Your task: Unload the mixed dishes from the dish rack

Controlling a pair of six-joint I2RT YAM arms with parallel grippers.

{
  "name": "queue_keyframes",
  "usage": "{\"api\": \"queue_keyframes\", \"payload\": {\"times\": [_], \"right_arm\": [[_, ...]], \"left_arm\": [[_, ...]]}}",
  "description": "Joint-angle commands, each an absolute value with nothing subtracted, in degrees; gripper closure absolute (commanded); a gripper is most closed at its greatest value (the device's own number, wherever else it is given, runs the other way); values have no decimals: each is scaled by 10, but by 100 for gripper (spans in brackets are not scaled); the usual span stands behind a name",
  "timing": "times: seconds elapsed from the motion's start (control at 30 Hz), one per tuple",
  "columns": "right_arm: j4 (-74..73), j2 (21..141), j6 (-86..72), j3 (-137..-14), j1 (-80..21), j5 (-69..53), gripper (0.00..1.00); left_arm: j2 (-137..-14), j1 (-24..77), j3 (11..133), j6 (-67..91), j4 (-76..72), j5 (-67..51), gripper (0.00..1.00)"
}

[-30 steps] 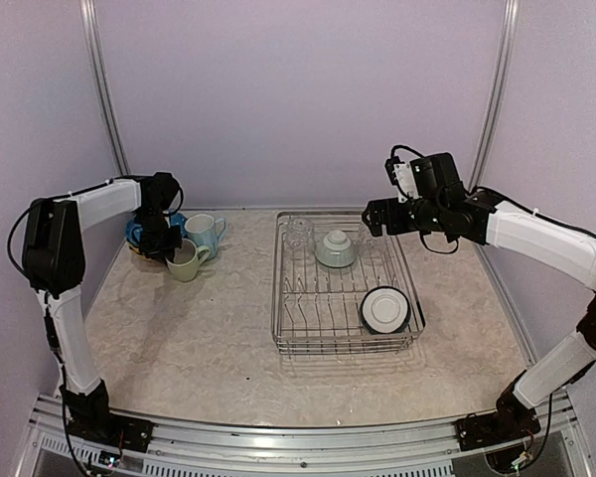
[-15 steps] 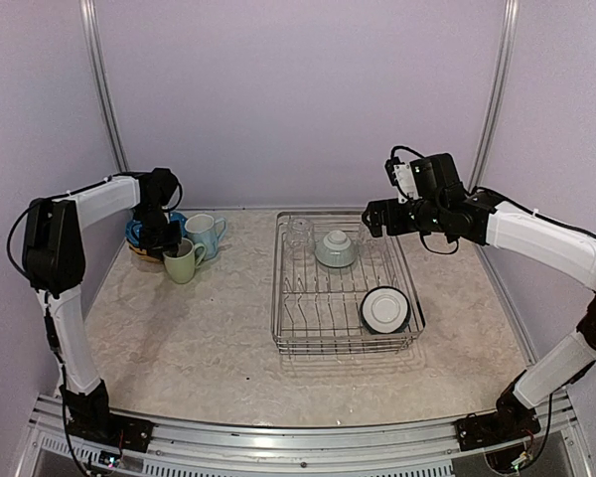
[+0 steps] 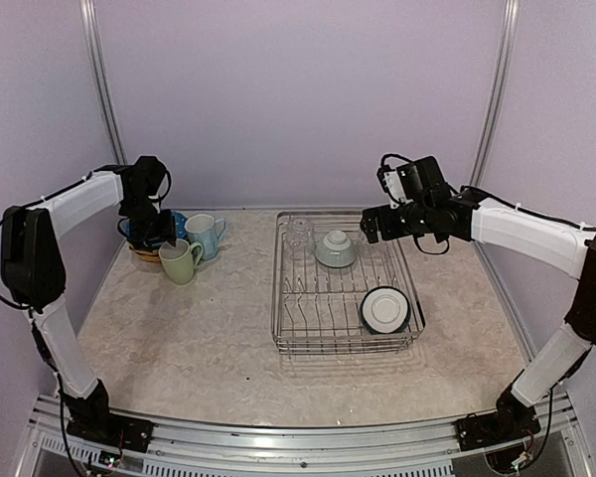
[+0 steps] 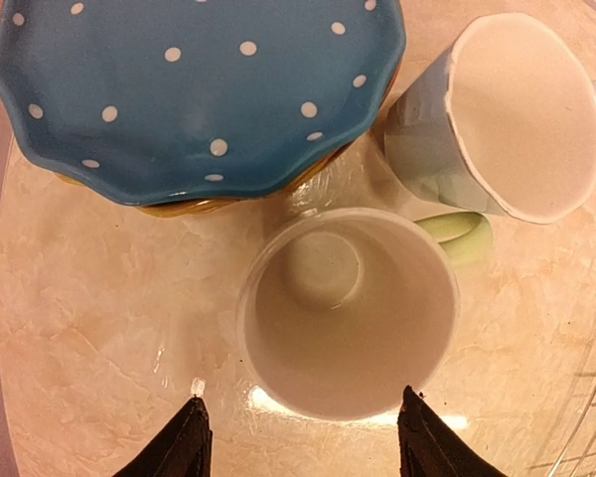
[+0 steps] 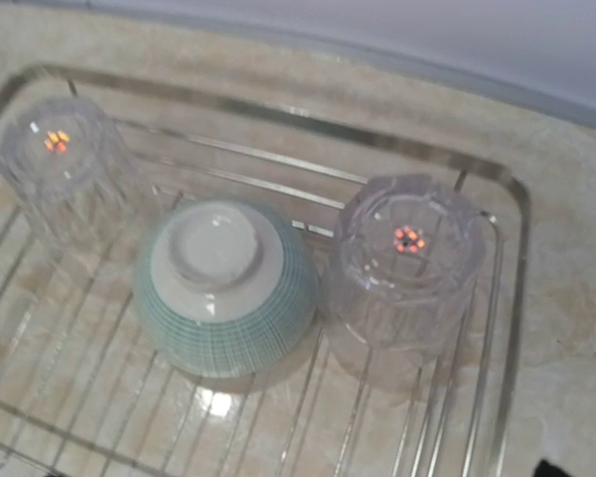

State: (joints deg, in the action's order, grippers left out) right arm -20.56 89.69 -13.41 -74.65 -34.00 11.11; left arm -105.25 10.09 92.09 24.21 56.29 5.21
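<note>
The dish rack (image 3: 279, 298) sits mid-table. It holds an upturned green-striped bowl (image 3: 336, 247) (image 5: 223, 288), a dark-rimmed white plate at its front right, and two upturned clear glasses (image 5: 65, 164) (image 5: 407, 258). At the back left, a pale green mug (image 3: 181, 260) (image 4: 348, 308) stands upright on the table. Beside it are a light blue mug (image 3: 204, 234) (image 4: 507, 114) and a blue white-dotted plate (image 4: 199, 89) on yellow plates (image 4: 199, 207). My left gripper (image 3: 159, 236) (image 4: 303, 437) hovers open just above the green mug, holding nothing. My right gripper (image 3: 373, 224) hangs open over the rack's back right, above one glass.
The rack's upright plate dividers (image 3: 323, 298) stand bare in its middle. The back wall lies close behind the mugs and the rack. Bare tabletop (image 3: 189, 348) stretches between the mugs and the rack and along the front.
My left gripper has opened, let go of the pale green mug and risen a little; the mug now stands on the table. The right arm dipped slightly over the rack.
</note>
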Motion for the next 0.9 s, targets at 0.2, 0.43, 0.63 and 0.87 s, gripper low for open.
{"api": "queue_keyframes", "payload": {"times": [0.2,0.43,0.63,0.87], "right_arm": [[-299,1029,-133,-893,-335,192,0],[-310,1130,-148,-979,-311,200,4],[-315,1200,-155,-1027,-283,183,4],[-302,1240,-139,-1051,-272,166,3]], "left_arm": [[-957,133,863,237,508,45,30],[-859,200,813,235,426,66,26],[-760,220,751,264,316,5,19],[-709,230,726,283,279,-38,15]]}}
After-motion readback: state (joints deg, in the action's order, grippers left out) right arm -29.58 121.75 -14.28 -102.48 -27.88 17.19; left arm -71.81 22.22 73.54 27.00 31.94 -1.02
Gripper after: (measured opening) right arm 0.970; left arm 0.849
